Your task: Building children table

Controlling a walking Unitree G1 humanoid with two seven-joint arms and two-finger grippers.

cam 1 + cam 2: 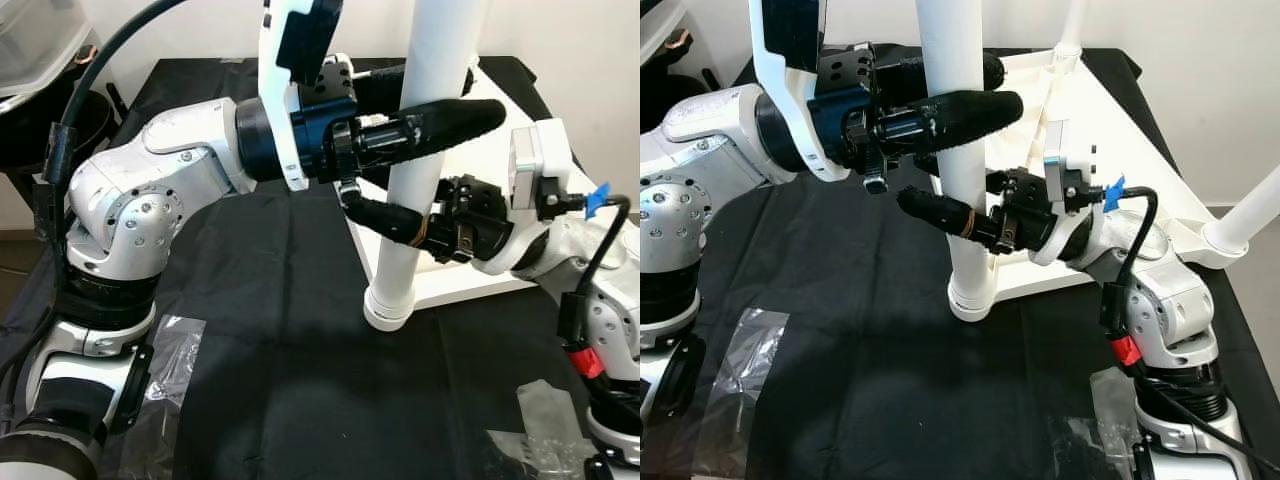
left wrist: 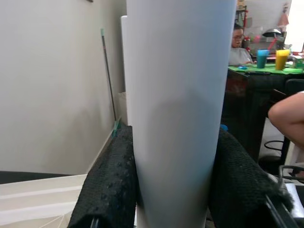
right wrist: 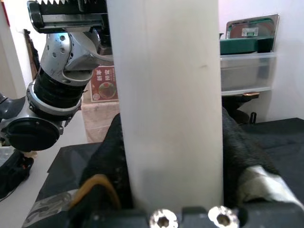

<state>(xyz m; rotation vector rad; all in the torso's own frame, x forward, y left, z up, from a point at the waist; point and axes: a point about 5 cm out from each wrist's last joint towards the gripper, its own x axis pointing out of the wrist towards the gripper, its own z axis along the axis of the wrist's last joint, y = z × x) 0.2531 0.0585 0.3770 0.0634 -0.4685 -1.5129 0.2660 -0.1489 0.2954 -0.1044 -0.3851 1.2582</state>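
left gripper (image 1: 425, 125), right gripper (image 1: 955, 215) clamping upright table leg (image 1: 415, 210)

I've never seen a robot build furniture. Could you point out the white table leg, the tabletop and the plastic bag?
white table leg (image 1: 412, 215), left eye view, mid shaft.
tabletop (image 1: 1140, 170), right eye view, bare underside.
plastic bag (image 1: 745, 355), right eye view, its middle.

White table leg (image 1: 425, 150), upright, foot at overturned white tabletop's (image 1: 1080, 110) corner, seemingly attached

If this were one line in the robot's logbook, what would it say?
step: fitting leg | left gripper: shut on upright white round table leg | right gripper: shut on it, lower | white tabletop: upside down on black cloth
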